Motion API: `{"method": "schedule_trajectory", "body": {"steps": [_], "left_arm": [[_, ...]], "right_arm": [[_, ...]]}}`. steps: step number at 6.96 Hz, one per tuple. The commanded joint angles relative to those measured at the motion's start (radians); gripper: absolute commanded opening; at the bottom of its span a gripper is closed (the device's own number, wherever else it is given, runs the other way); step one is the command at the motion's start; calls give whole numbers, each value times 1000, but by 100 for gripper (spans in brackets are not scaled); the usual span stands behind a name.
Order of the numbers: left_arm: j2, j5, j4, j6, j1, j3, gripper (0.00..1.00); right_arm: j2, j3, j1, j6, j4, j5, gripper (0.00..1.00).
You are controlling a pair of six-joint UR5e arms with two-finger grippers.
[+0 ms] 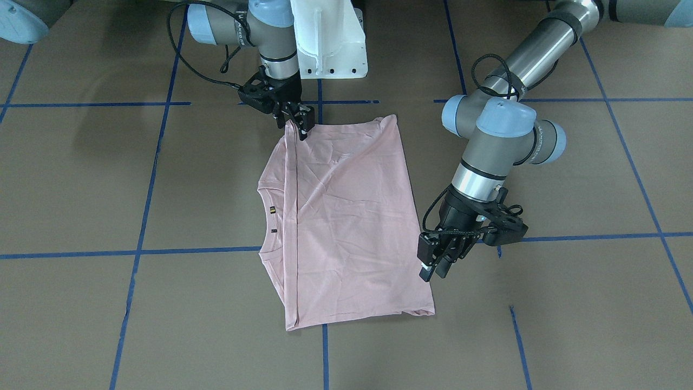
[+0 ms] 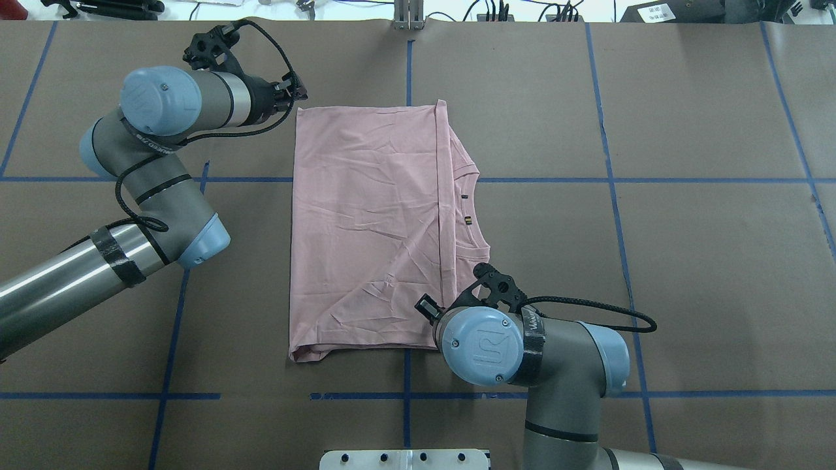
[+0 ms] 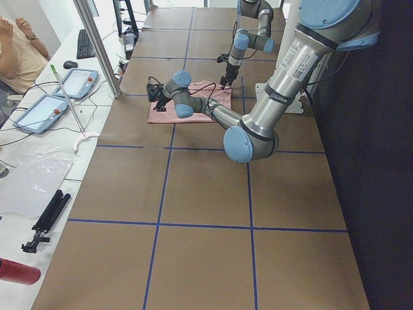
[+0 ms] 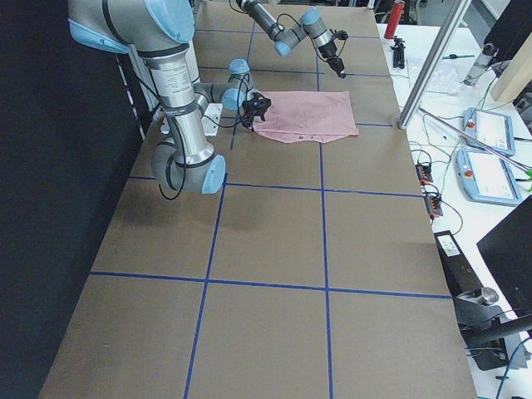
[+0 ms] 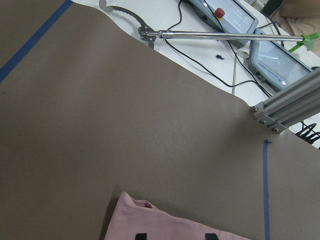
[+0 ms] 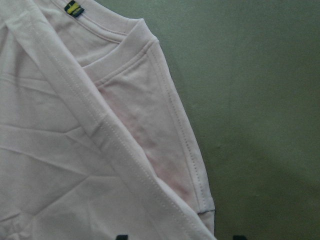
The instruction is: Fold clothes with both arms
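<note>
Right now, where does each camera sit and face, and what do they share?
Front-facing: far side of the table, facing the arms, down on the T-shirt; left arm at view right.
Overhead: behind the arms, forward and down; right arm at view right.
Exterior left: table's left end; left arm nearest.
Exterior right: opposite end; right arm nearest.
Left wrist: T-shirt corner and operators' desk; left end effector tips only.
Right wrist: the collar, close; right end effector tips only.
Shared by all: the T-shirt.

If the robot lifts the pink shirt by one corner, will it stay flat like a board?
Probably not. The T-shirt is wrinkled and folded over itself, so it likely droops and unfolds. It looks thin, so probably light. Pushed, it would likely bunch up.
</note>
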Motion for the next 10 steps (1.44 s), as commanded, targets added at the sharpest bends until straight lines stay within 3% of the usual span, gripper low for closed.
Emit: {"method": "schedule_trajectory", "body": {"steps": [1, 2, 5, 10], "left_arm": [[4, 0, 2, -3, 1, -12, 49], [4, 0, 2, -5, 1, -12, 49], [24, 0, 2, -5, 1, -36, 49], [96, -3, 74, -111, 32, -211, 49]], "right_arm": [[-6, 0, -3, 27, 0, 0, 18], [-6, 0, -2, 37, 0, 1, 0], [-12, 12, -2, 37, 0, 1, 0], [-49, 83, 3, 37, 0, 1, 0]]}}
